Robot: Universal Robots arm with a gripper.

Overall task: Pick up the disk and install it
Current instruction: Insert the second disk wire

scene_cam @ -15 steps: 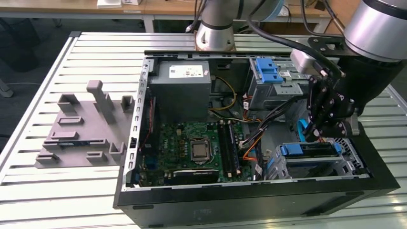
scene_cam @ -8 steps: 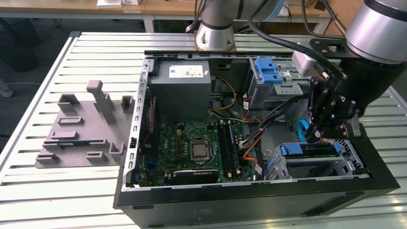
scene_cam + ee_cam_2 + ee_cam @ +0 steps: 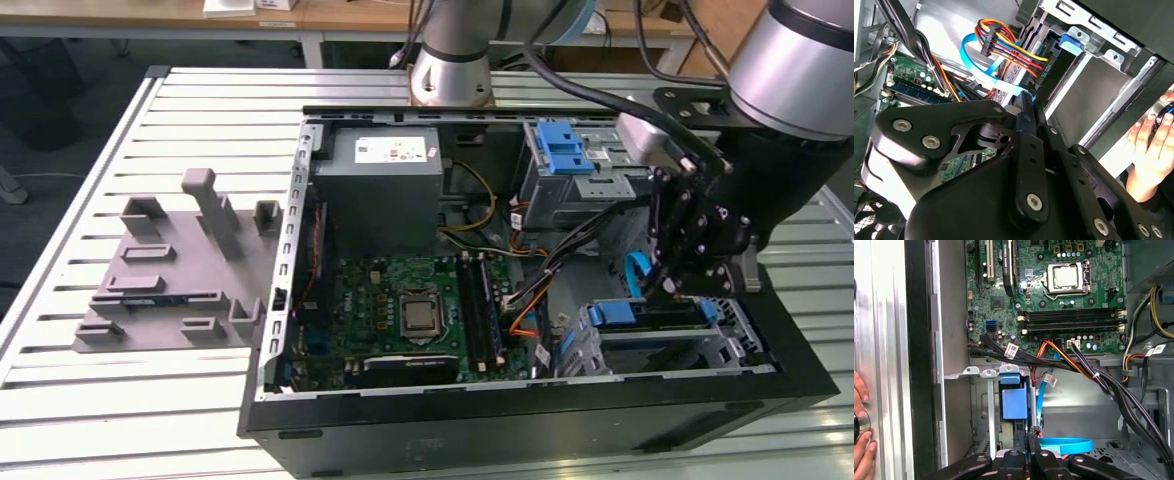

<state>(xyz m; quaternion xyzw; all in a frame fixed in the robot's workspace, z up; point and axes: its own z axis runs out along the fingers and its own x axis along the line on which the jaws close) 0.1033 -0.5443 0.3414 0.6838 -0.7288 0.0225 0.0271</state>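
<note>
While my gripper hangs inside the case with its fingers pressed together on nothing, the disk sits in the bay by the case's front corner, apparently already seated, blue handle facing outward.

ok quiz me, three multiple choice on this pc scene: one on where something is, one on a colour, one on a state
1. In the exterior view, the gripper is
A. over the grey fixture on the table
B. inside the case, by the blue-handled disk
C. above the power supply

2. The flat cable looped near the gripper is
A. blue
B. red
C. white

3. The case is
A. closed up
B. lying open, motherboard exposed
C. standing upright, panel on

Answers:
1 B: the gripper hangs beside the disk at the exterior view's right.
2 A: the flat cable is blue.
3 B: the case lies open, showing the motherboard.
</note>
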